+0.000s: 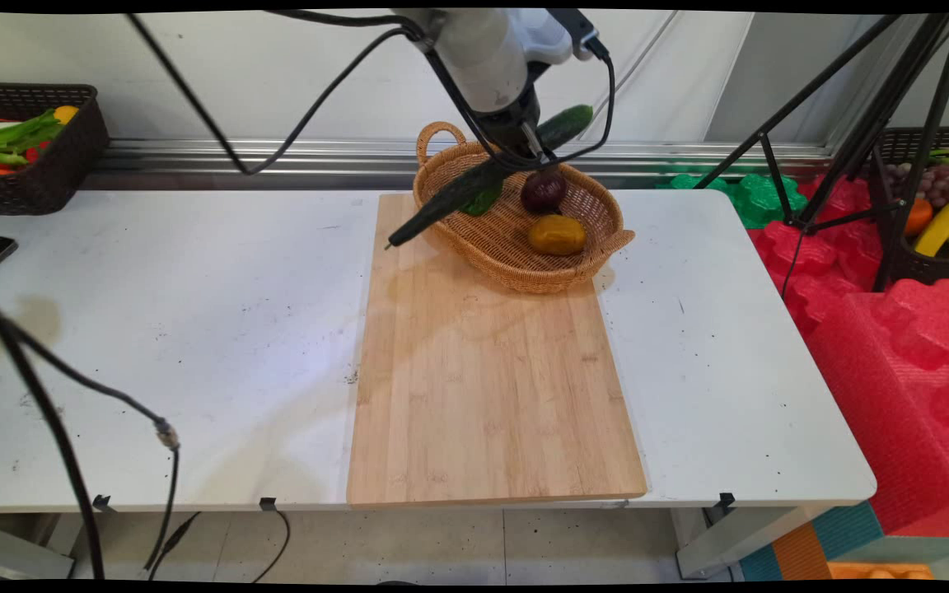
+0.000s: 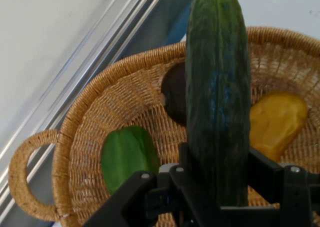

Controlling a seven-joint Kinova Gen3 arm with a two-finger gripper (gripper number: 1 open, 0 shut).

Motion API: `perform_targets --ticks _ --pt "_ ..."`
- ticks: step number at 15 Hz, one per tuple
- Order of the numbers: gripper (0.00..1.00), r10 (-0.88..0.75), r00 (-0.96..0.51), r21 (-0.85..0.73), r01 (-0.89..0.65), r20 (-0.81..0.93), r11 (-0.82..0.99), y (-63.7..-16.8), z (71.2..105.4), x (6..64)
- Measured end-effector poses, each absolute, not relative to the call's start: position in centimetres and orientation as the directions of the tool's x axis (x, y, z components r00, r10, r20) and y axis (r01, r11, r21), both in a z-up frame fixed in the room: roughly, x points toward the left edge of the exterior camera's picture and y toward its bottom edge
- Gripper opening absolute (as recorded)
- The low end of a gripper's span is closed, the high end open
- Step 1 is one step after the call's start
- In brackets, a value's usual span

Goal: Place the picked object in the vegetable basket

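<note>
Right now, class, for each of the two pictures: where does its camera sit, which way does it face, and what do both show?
Main view: fixed above the table's near side, facing the far wall; shows the arm's wrist and hand.
Hand view: on the hand, facing down into the basket; shows the black linkage.
Shared: the cucumber held in the hand, the basket, its yellow, dark and green pieces.

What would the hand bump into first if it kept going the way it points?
Probably the basket floor between the green vegetable and purple onion, though the held cucumber might land first; depth is unclear.
</note>
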State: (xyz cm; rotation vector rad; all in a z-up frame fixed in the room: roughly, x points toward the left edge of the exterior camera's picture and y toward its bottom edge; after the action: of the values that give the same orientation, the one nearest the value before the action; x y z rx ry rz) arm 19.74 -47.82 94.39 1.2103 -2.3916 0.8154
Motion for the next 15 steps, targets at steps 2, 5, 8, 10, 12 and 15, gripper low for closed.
perform_targets --ticks 2,5,8,10,12,15 --pt "0.0 -0.615 -0.613 -0.363 -0.789 0.496 0.495 -48.9 93.7 19.4" --pt "0.0 -0.602 -0.667 -0.399 -0.745 0.438 0.534 -50.4 92.7 19.1" --pt "0.0 -0.582 -0.715 -0.426 -0.698 0.387 0.575 -51.6 91.9 18.6" --pt "0.0 -0.559 -0.754 -0.446 -0.655 0.344 0.609 -52.5 91.1 18.2" --pt "0.0 -0.533 -0.788 -0.461 -0.614 0.308 0.641 -53.4 90.5 17.7" --pt "0.0 -0.502 -0.82 -0.47 -0.57 0.276 0.674 -54.1 89.9 17.1"
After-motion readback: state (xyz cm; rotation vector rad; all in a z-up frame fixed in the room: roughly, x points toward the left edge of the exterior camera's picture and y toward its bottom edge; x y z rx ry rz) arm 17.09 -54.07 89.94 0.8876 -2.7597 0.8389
